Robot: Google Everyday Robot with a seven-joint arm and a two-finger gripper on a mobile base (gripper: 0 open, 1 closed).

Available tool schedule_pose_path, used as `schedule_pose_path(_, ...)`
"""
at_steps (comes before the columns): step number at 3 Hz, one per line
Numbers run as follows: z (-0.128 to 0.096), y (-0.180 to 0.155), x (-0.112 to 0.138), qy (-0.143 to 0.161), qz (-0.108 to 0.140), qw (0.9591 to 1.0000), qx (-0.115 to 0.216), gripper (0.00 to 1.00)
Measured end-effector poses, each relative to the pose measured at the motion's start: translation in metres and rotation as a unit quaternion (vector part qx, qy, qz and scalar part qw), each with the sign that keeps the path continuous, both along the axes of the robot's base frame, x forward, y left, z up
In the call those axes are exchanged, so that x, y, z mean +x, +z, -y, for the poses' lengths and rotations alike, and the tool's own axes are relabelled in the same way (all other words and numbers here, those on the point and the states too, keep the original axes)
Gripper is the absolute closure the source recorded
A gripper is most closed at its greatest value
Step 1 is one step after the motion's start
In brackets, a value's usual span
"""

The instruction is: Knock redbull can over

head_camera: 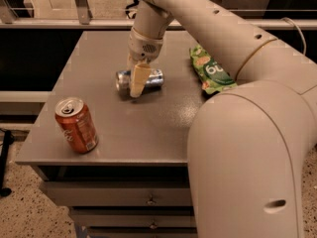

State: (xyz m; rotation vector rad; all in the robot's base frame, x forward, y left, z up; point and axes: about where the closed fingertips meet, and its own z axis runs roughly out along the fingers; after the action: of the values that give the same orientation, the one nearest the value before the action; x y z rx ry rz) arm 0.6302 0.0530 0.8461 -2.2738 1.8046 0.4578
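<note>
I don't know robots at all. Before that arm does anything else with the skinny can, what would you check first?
1. Is the redbull can on its side? Ok: it lies flat on the grey table.
2. Is the can away from the table's edges? Ok: it rests near the middle.
3. Is the gripper clear of the can? Not ok: it sits right at the can's middle.
4. Is the can free of the gripper? Cannot tell.
5. Is the orange soda can safe? Ok: it stands upright near the front edge, apart from the gripper.
6. Is the green snack bag out of the way? Ok: it lies off to the side of the can.
</note>
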Motion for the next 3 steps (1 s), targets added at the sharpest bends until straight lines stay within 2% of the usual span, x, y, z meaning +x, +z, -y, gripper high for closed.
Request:
schedule_pose_path(1,0.002,-0.004,-0.007,-0.001,-0.01,0.9999,0.009,0.0)
schedule_pose_path(2,0.009,-0.002,-0.01,-0.008,-0.016,0.9996,0.02,0.0)
schedule_pose_path(3,0.045,0.016,0.006,-0.052,-0.006,0.9968,0.061,0.0)
